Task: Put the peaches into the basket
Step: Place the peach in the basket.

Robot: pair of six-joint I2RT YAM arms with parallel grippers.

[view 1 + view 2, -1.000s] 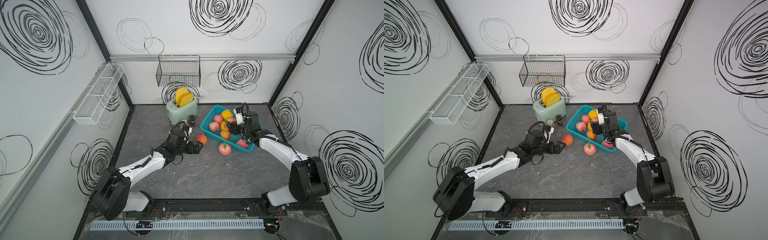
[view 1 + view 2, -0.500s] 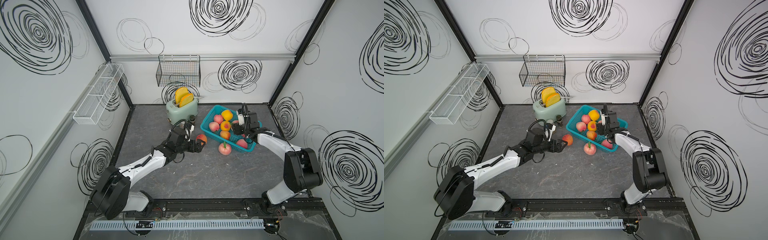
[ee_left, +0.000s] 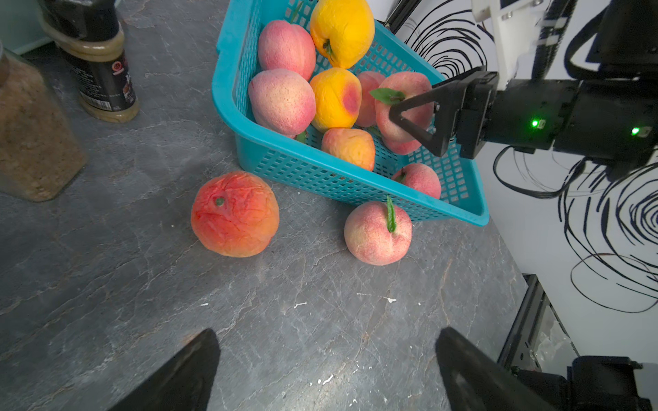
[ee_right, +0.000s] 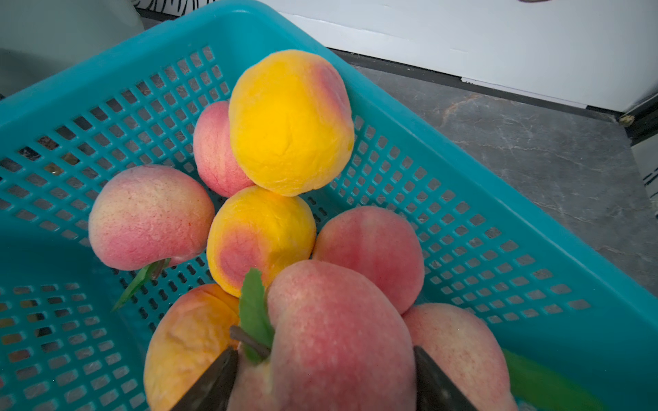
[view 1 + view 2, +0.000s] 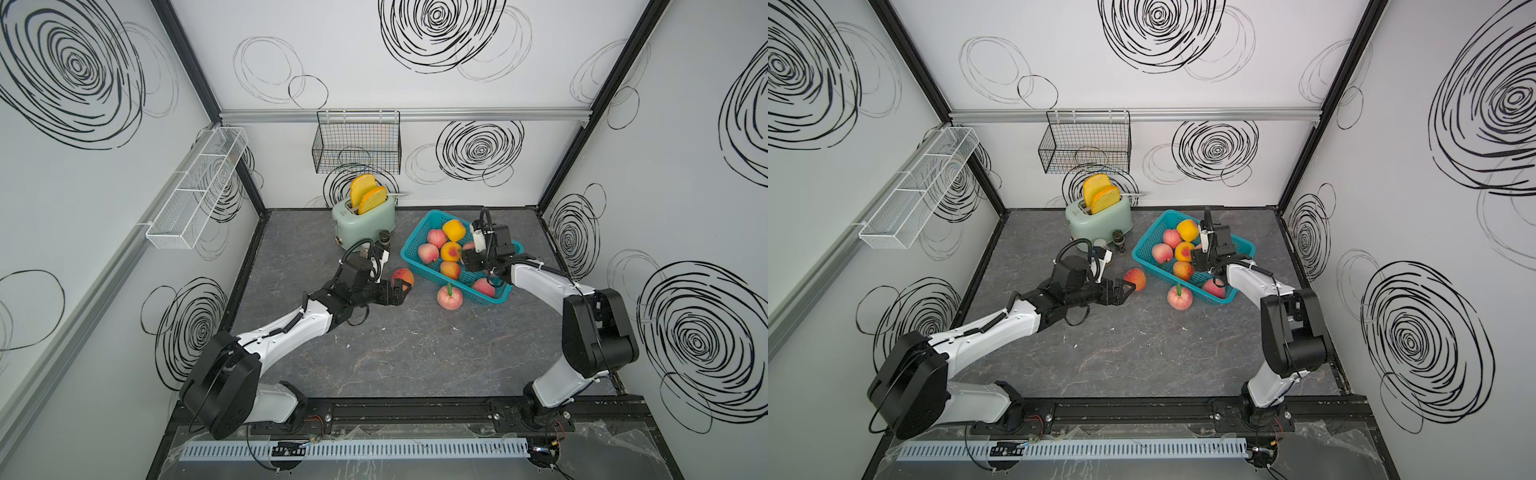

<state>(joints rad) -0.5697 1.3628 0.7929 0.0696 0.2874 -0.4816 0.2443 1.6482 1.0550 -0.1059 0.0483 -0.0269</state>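
In both top views, found the left gripper [image 5: 401, 289] drawn up beside the red peach [image 5: 402, 277] on the table [image 5: 374, 353], closer than a second before, jaws spread wide with nothing between them. Saw no shift in that peach, nor in the pink peach [image 5: 449, 297] lying just outside the basket [image 5: 417, 231], against or almost against its near wall. Noted the right gripper [image 5: 468, 258] over the basket's middle, elbow swung in from where it had stood, clamped on a leafy peach [image 5: 468, 247] above the pile [image 5: 451, 250]. From the left wrist, looked past two wide-set fingers [image 3: 192, 370] at the red peach [image 3: 235, 213] lying ahead of them, not yet between. Confirmed there the right gripper's hold on the leafy peach [image 3: 402, 110], clear of the basket floor and over the other fruit. From the right wrist, caught that peach [image 4: 338, 338] filling the gap between the fingers [image 4: 210, 384], with the pile directly beneath. Judged one peach a release away from counting, the red one lined up for the next grasp, the pink one left for after. Probably called for opening the right jaws low, to keep the drop from knocking fruit over the rim, and for a short further reach by the left before closing.
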